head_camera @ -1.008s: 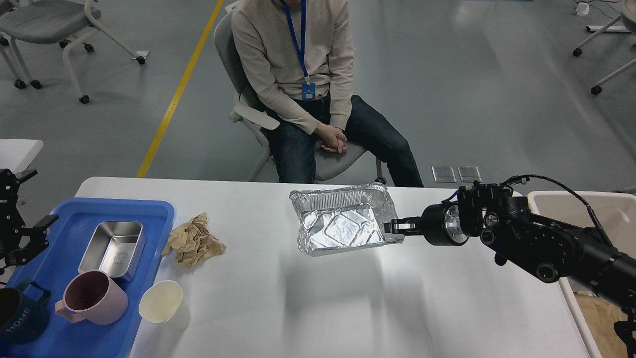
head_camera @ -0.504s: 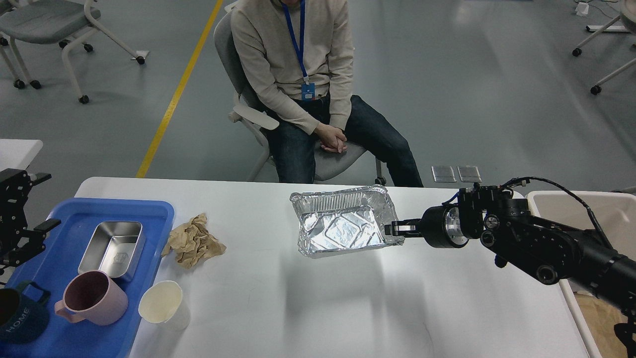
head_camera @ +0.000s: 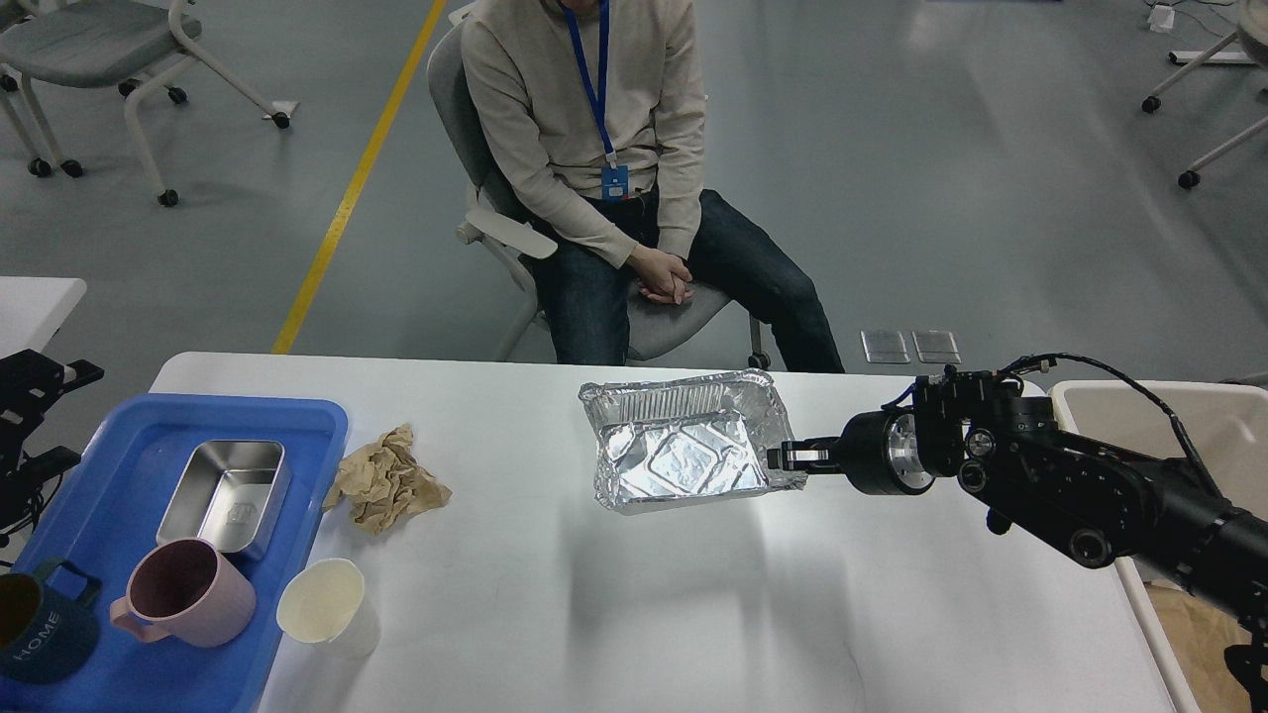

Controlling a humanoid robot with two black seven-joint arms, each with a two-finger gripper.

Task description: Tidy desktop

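Grey workshop floor with a yellow line (head_camera: 357, 178) running through the upper left of the frame; a white desk (head_camera: 614, 584) fills the lower half.

Right gripper (head_camera: 783, 457), centre right of the frame: its fingers are pinching the right rim of a foil tray (head_camera: 684, 441), which hangs tilted, open side toward the camera, over the upper middle of the desk. Whether any part of the foil tray touches the desk cannot be told. The right arm (head_camera: 1080, 490) runs from there to the right edge of the frame, passing in front of a beige bin (head_camera: 1218, 416) just beside the desk.

Left gripper (head_camera: 30, 426), at the left edge of the frame: seen dark and partly cut off, so the state of its fingers cannot be told.

On the desk, centre left: a crumpled brown paper (head_camera: 384, 480). Lower left: a blue tray (head_camera: 297, 421) holding a steel box (head_camera: 226, 492), a pink mug (head_camera: 183, 592) and a dark mug (head_camera: 40, 629). A cream cup (head_camera: 325, 606) stands just beside the blue tray's right rim.

Beyond the desk, upper centre: a seated person (head_camera: 594, 149) with hands clasped.
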